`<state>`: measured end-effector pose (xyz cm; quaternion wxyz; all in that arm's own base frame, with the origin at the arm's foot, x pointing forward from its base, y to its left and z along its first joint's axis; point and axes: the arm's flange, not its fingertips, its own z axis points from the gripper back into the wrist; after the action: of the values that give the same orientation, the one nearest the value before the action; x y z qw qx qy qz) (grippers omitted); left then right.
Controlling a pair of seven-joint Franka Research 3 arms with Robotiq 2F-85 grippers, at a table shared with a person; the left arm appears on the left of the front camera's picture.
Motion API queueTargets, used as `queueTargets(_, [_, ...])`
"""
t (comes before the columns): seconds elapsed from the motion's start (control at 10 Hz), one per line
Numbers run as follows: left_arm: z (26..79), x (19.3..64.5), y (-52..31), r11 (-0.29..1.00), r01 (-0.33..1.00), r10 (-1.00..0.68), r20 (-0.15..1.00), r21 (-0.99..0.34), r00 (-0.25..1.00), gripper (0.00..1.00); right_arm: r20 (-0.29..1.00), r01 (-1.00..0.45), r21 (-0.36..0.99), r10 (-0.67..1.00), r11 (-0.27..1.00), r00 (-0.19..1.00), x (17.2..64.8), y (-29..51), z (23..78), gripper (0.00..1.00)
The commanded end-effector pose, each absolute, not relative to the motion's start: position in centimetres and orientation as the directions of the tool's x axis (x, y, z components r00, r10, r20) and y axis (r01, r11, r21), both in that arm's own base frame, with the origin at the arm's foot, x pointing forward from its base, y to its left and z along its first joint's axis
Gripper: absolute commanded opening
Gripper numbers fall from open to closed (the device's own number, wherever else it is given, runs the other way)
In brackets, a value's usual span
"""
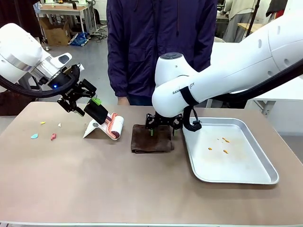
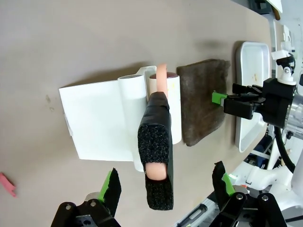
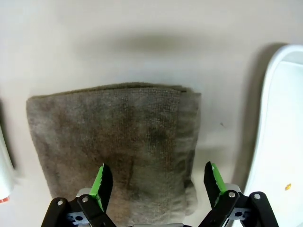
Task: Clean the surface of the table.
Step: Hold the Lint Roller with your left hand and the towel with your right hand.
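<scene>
Cleaning set-up at the beige table (image 1: pixel 94 189), spanning the scene from the near edge to a person (image 1: pixel 156 47) at the far side. Left of middle: left gripper (image 2: pixel 166 182), fingers wide either side of the black handle of a lint roller (image 2: pixel 158 142), not clamped. At middle: right gripper (image 3: pixel 158 178), fingers wide, low over a folded brown cloth (image 3: pixel 118 132). Right: silver tray (image 1: pixel 236 161).

Left gripper (image 2: pixel 165 178), right gripper (image 3: pixel 157 177): jaws apart.
</scene>
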<state>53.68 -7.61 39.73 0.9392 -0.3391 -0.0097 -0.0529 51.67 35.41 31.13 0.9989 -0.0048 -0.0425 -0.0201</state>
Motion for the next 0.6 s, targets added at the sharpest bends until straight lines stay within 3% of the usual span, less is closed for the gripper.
queueTargets(0.0, [39.79,53.41,-7.37,0.775,0.094,-0.078,0.053,-0.625,0.996,1.00,0.118,0.092,-0.019,-0.089,0.996,0.989,52.45,35.97,30.87,1.00])
queueTargets(0.5, [39.60,53.70,-7.08,0.777,0.090,-0.054,0.076,-0.623,0.996,1.00,0.121,0.111,-0.026,-0.107,0.994,0.987,52.62,36.16,30.77,1.00])
